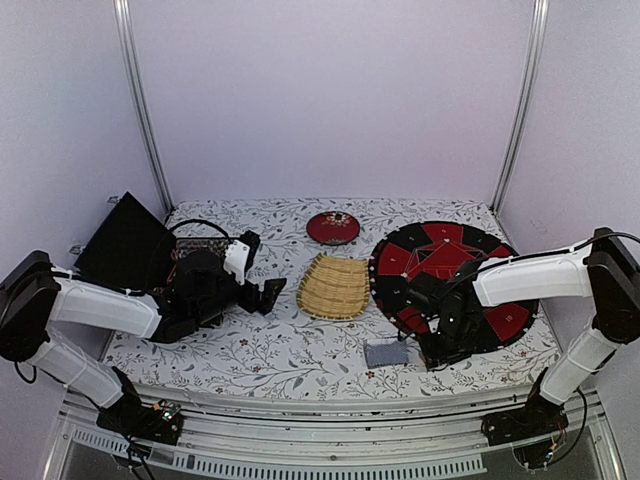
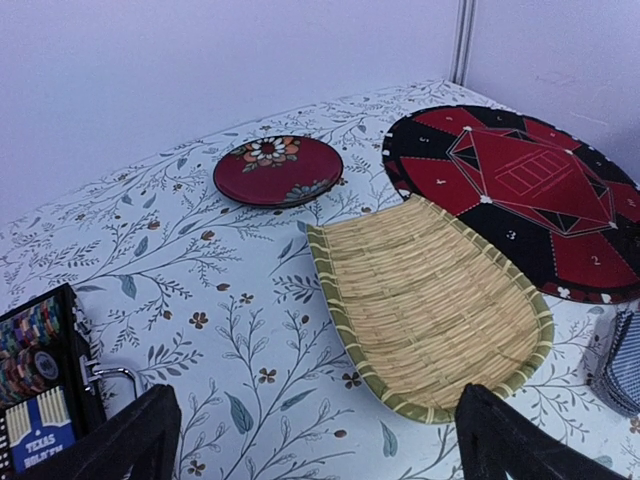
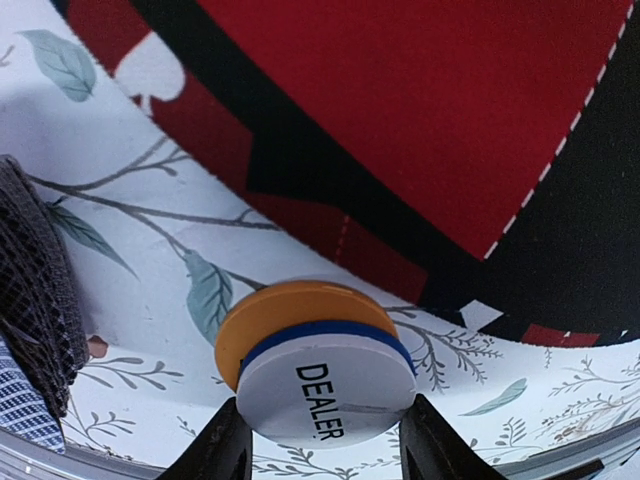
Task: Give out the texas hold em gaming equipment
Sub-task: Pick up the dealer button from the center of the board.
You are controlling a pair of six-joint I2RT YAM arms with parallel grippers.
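Pinched between the half-closed jaws of the right gripper [image 3: 322,415]: white DEALER button [image 3: 325,395] atop blue and orange chips [image 3: 300,300], on the cloth [image 3: 150,250] just off the mat [image 3: 420,120], beside the deck [image 3: 30,270]. Spread wide and empty at left gripper [image 2: 315,450], near the tray [image 2: 430,300].

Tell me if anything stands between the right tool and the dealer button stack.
Nothing visible does. The white DEALER button, stacked on a blue chip and a yellow chip, sits directly between the right tool's fingers, one at each side. Whether they press it yet cannot be told.
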